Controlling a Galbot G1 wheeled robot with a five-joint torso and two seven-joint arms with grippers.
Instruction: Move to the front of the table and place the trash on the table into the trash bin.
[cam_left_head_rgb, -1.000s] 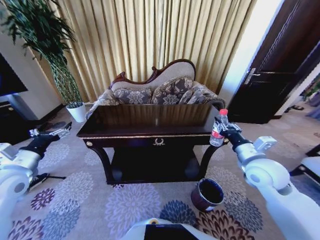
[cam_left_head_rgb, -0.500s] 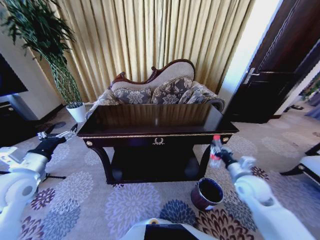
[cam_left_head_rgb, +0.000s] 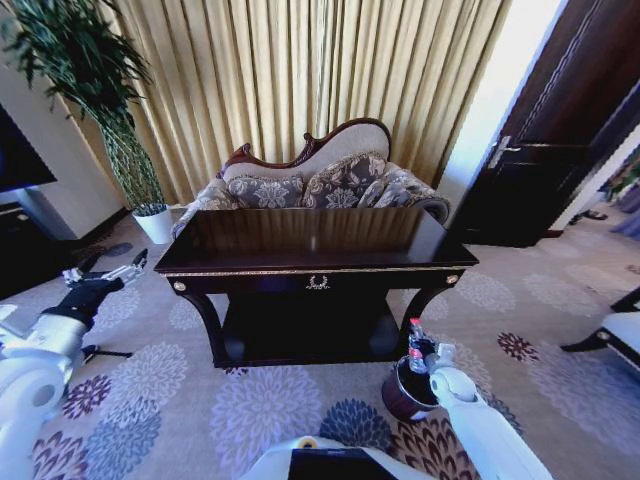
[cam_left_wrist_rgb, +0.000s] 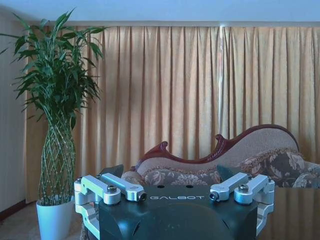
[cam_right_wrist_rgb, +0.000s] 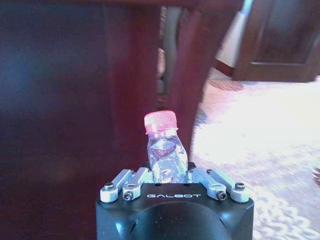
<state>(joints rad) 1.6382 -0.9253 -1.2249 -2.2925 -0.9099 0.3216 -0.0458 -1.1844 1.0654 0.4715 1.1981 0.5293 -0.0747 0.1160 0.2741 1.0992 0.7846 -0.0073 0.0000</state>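
The table (cam_left_head_rgb: 310, 236), glossy black-brown with gold trim, stands in the middle of the head view. My right gripper (cam_left_head_rgb: 420, 358) is shut on the trash, a small clear bottle (cam_left_head_rgb: 414, 343) with a red cap and red label. It holds the bottle upright by the table's front right leg, just above the rim of the dark brown trash bin (cam_left_head_rgb: 395, 398). In the right wrist view the bottle (cam_right_wrist_rgb: 164, 152) stands between the closed fingers of the right gripper (cam_right_wrist_rgb: 167, 176), with the dark table behind it. My left gripper (cam_left_head_rgb: 104, 272) hangs open off the table's left end, and it also appears open in its own wrist view (cam_left_wrist_rgb: 177, 195).
A patterned sofa (cam_left_head_rgb: 320, 182) sits behind the table before gold curtains. A tall plant in a white pot (cam_left_head_rgb: 153, 226) stands at the back left. A dark door (cam_left_head_rgb: 560, 150) is at the right and a chair edge (cam_left_head_rgb: 620, 335) at the far right. Flowered carpet surrounds the table.
My right arm has carried the bottle down from beside the table's right corner to just over the trash bin. The left arm has barely shifted.
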